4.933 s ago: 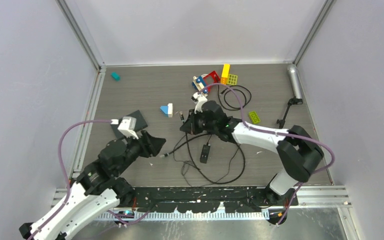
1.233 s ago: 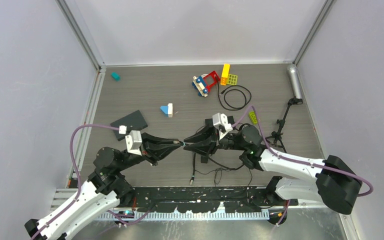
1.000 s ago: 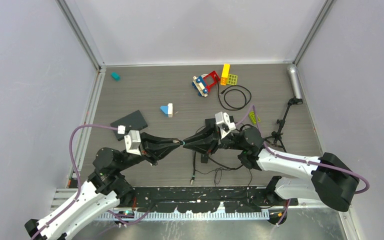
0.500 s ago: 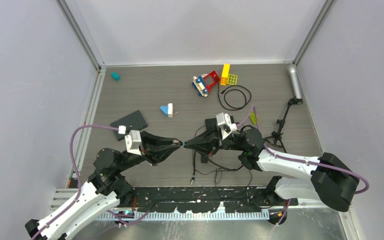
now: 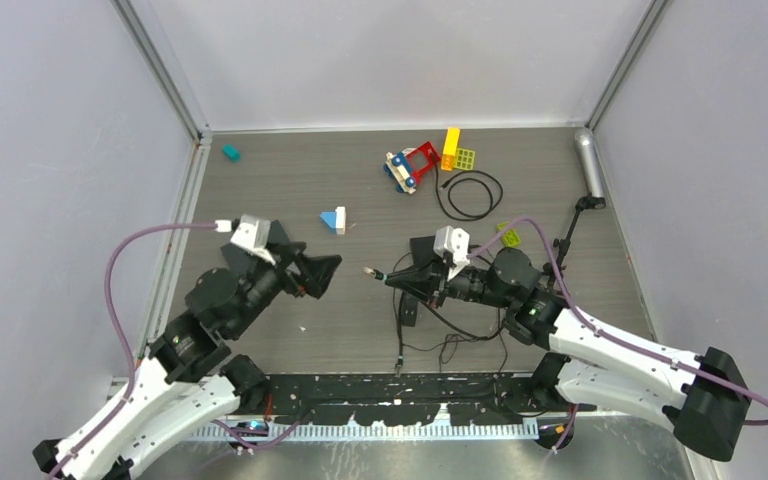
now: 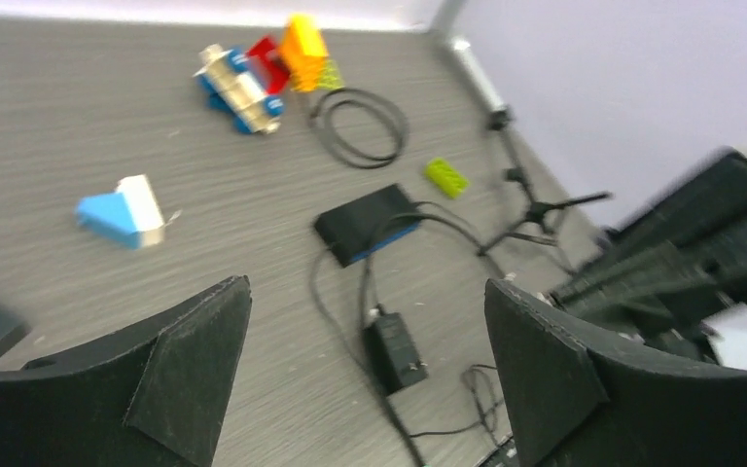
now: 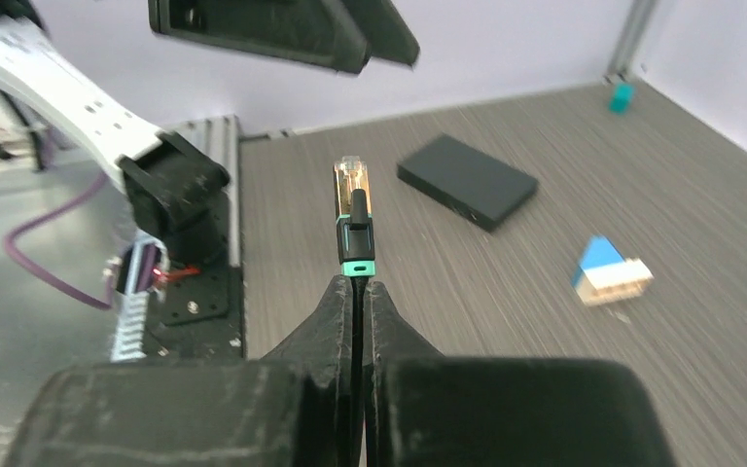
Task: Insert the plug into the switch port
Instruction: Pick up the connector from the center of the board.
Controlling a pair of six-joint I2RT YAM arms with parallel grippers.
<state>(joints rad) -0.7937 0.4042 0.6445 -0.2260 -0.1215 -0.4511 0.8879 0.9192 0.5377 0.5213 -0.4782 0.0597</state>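
Observation:
My right gripper (image 7: 355, 284) is shut on a black cable just behind its clear plug (image 7: 353, 209), which has a teal collar. It holds the plug above the table, pointing left (image 5: 370, 271). My left gripper (image 6: 367, 287) is open and empty, a short way left of the plug (image 5: 320, 275). A flat black box (image 7: 467, 182) lies on the table beyond the plug. A second black box with a blue edge (image 6: 370, 222) has cables running into it. I cannot tell which box is the switch.
A black power adapter (image 6: 394, 350) and loose cable loops (image 5: 450, 345) lie under the right arm. A blue and white block (image 5: 334, 220), toy bricks (image 5: 425, 160), a cable coil (image 5: 470, 193), a green brick (image 5: 510, 236), a small stand (image 5: 572, 228) and a teal cube (image 5: 230, 152) lie farther back.
Half a second ago both grippers met at the plug. My left gripper has opened and drawn back up and to the left. My right gripper still holds the plug.

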